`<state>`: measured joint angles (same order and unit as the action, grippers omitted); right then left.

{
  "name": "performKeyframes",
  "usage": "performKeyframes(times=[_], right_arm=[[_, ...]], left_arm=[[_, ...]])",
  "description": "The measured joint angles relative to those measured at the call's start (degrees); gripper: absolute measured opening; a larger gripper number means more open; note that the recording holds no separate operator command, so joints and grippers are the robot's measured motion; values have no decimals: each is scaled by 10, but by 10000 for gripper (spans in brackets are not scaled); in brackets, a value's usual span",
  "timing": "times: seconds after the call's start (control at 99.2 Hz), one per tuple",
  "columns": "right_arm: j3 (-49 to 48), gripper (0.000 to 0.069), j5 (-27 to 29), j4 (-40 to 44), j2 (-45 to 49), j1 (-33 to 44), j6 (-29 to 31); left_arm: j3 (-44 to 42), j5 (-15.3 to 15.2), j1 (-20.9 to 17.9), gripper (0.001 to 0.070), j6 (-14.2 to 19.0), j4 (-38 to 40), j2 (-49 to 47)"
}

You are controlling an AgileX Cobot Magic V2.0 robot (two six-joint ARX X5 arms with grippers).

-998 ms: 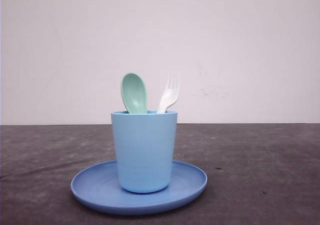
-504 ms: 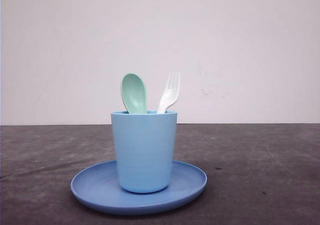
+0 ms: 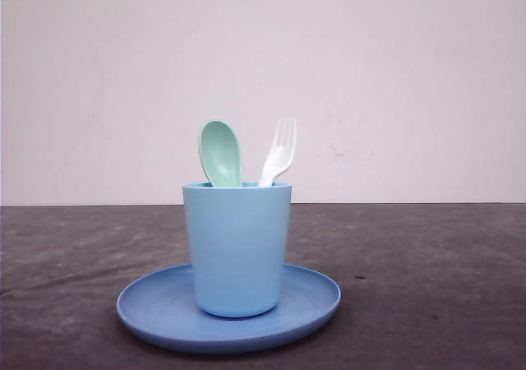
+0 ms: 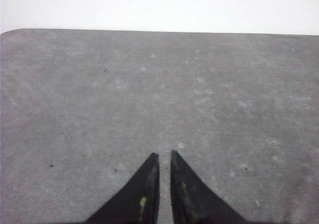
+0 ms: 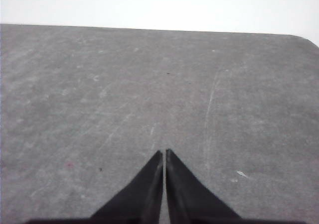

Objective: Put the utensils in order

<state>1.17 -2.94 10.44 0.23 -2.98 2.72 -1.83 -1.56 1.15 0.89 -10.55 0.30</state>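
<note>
A mint-green spoon point(image 3: 220, 153) and a white fork point(image 3: 279, 152) stand upright in a light blue cup point(image 3: 237, 248), heads up, spoon to the left of the fork. The cup rests on a round blue plate point(image 3: 152, 308) on the dark table in the front view. My left gripper point(image 4: 164, 155) hangs over bare grey tabletop, jaws shut with a thin slit and nothing between them. My right gripper point(image 5: 164, 152) is likewise shut and empty over bare tabletop.
The table's far edge meets a plain white wall point(image 3: 394, 82). In the left wrist view a rounded table corner point(image 4: 10, 32) appears, and the right wrist view has another rounded corner point(image 5: 308, 39). Bare grey surface lies around both grippers.
</note>
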Motion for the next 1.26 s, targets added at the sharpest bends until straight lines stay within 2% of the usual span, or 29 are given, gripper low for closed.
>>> performKeyframes(times=[1.26], right_arm=[[-2,8,2,-8,0,0,3]], left_arm=[[0,0,0,15,0,0,0]])
